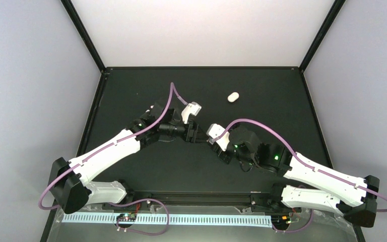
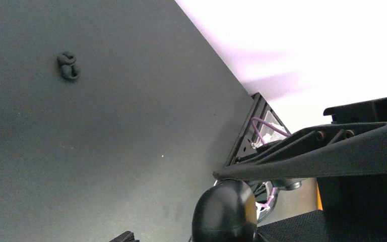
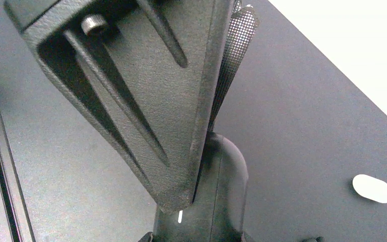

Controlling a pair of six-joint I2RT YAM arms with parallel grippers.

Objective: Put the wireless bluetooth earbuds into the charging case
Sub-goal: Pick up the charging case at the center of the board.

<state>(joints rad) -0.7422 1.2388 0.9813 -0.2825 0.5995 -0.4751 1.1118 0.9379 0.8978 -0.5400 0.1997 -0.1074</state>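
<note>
The charging case (image 3: 221,196) is a smooth black pebble with a small lit white mark. My right gripper (image 3: 196,236) is shut on it, low at the middle of the mat (image 1: 215,146). The case also shows in the left wrist view (image 2: 225,212), between the fingers of my left gripper (image 2: 211,238). The left gripper's jaws stand apart, and one fingertip (image 2: 127,236) is clear of the case. From above, my left gripper (image 1: 194,132) meets the right one tip to tip. One small white oval bud (image 1: 233,97) lies alone far back on the mat, also in the right wrist view (image 3: 372,188). I see no second white bud.
Two tiny dark ring-shaped lumps (image 2: 68,66) lie together on the black mat (image 1: 262,91). The mat's raised black frame (image 1: 97,108) runs along its sides. Purple cables (image 1: 174,93) loop over both arms. White walls stand behind.
</note>
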